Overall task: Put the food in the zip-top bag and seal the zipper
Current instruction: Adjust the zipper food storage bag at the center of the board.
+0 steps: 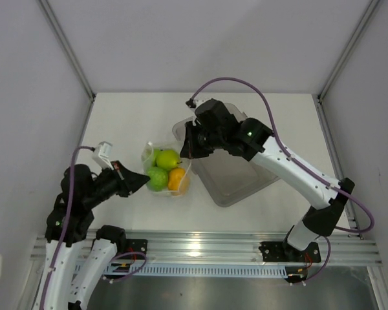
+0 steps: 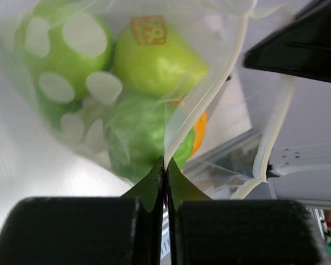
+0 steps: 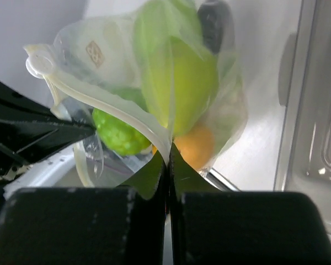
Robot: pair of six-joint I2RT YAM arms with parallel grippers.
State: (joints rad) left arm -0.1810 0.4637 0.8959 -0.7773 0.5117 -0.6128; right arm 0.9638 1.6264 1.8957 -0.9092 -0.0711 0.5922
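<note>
Zip-top bag (image 1: 163,169), food (image 1: 168,159) inside, just left of bin (image 1: 239,177). Left gripper (image 1: 141,179) clamps open mouth's lip far from bin; right gripper (image 1: 185,152) pinches bin-side lip. Likely best: tension strip, press along full length.
</note>
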